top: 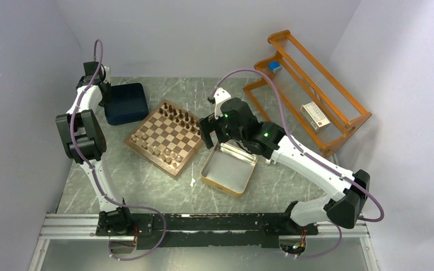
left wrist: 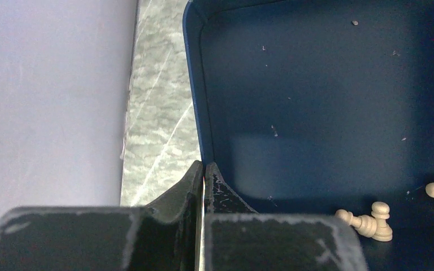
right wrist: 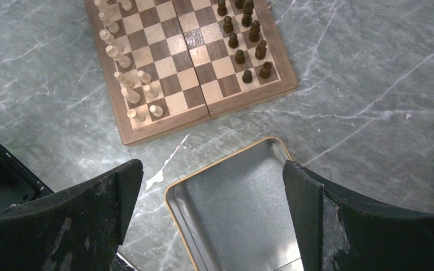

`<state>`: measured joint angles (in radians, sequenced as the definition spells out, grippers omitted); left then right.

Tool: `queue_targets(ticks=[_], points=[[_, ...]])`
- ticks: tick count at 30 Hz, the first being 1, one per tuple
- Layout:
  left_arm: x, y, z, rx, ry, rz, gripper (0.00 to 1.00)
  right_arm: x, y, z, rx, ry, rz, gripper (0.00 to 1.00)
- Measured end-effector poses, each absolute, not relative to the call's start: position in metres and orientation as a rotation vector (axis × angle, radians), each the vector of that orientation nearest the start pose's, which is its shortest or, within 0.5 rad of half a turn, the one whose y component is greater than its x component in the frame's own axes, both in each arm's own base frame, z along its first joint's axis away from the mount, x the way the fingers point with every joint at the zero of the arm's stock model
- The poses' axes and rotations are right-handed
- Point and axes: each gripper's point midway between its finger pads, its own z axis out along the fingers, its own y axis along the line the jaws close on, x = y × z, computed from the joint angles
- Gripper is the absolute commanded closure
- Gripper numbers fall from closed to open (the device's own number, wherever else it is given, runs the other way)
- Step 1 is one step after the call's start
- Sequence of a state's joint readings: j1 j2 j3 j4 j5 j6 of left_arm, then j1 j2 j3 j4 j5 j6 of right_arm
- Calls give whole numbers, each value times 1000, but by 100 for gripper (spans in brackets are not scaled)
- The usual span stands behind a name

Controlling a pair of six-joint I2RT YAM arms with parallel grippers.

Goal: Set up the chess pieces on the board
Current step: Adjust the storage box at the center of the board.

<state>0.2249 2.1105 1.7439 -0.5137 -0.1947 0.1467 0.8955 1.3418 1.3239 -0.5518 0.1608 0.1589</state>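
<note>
The board point(top: 148, 156) lies at mid-table, with dark chess pieces point(top: 178, 116) lined along its far side and pale ones point(top: 153, 148) along its near side. The right wrist view shows the board's rim point(right wrist: 248, 101), dark men point(right wrist: 248, 51) and pale men point(right wrist: 125, 79). Three more pale pieces point(left wrist: 369, 222) lie inside the navy tray point(left wrist: 316, 113). My left gripper point(left wrist: 203, 166) is shut on nothing, just above that tray's left wall. My right gripper point(right wrist: 212, 186) hangs open over the silver tin point(right wrist: 243, 209), holding nothing.
The navy tray point(top: 129, 105) sits at the far left beside the board, close to the left wall. The gold-rimmed tin point(top: 228, 169) lies right of the board. An orange wire rack point(top: 311, 90) with small boxes stands at the far right. A white smear point(right wrist: 157, 176) marks the table.
</note>
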Motion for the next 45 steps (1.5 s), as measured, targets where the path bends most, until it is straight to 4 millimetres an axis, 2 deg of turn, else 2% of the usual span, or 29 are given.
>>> queue_targets(ticks=[8,9,11,12,17,20,21,23,26,32,36,39,45], points=[[526,154,88,9,2442,323,93,268,300,257,-701,2055,436,0],[528,155,87,15,2441,320,87,269,300,257,-702,2055,435,0],[531,156,85,12,2432,325,66,270,302,258,-702,2053,436,0],[532,158,85,3,2428,333,61,270,302,259,-702,2051,437,0],[542,169,102,-97,2366,387,57,272,304,264,-699,2040,440,0],[547,174,114,-194,2322,408,63,273,305,265,-699,2038,441,0],[549,175,118,-231,2306,400,62,273,305,265,-700,2038,442,0],[552,173,123,-310,2281,368,52,273,305,264,-701,2041,441,0],[550,168,127,-465,2251,304,49,273,306,263,-705,2044,444,0],[531,147,133,-758,2224,183,50,272,307,263,-699,2047,456,0],[513,126,136,-984,2191,108,45,271,307,264,-693,2049,463,0],[504,112,131,-1135,2187,54,42,271,307,265,-688,2047,467,0],[483,87,120,-1378,2197,11,43,268,304,271,-678,2038,476,0]])
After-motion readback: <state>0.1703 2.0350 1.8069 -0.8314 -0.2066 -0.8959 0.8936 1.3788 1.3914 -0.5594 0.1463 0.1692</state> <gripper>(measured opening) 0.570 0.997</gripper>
